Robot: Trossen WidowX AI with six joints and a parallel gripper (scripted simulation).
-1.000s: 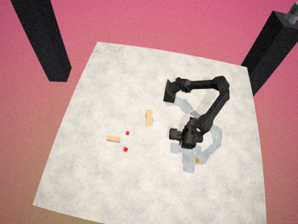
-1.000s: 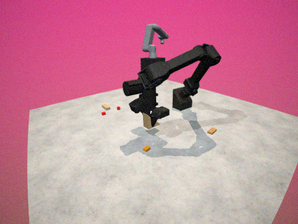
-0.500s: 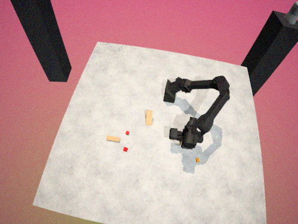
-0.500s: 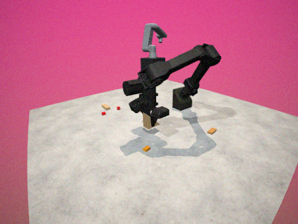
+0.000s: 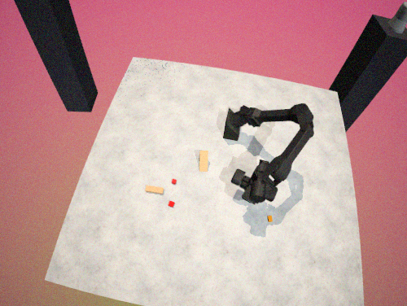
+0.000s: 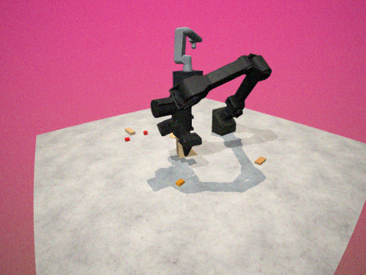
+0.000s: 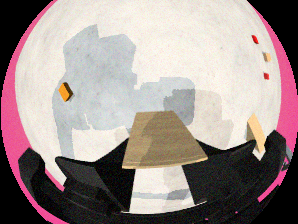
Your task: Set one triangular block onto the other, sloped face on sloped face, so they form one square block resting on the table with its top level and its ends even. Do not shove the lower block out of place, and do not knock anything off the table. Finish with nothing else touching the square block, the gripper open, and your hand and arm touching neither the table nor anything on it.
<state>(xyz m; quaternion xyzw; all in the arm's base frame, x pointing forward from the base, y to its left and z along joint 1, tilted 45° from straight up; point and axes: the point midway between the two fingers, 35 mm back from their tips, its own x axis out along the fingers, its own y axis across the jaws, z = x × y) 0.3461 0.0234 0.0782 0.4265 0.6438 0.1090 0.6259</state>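
One triangular block [image 6: 179, 148] [image 7: 162, 137], wood-coloured, is between the fingers of my gripper [image 6: 183, 147] [image 7: 156, 135], which is shut on it. In the exterior view it appears a little above the table, its shadow apart from it. In the top view my hand hides the block and the fingertips. The other triangular block [image 5: 203, 160] [image 7: 256, 132] is light tan and stands on the table, left of my hand in the top view, not touching it. In the exterior view it is mostly hidden behind my gripper.
A small tan bar [image 5: 155, 190] [image 6: 129, 131] lies beyond two red cubes [image 5: 174, 181] [image 5: 171, 204]. An orange block [image 5: 269, 219] [image 6: 180, 182] [image 7: 65, 92] lies near my hand. Another orange block [image 6: 260, 160] lies near the arm base. Dark posts stand outside the table.
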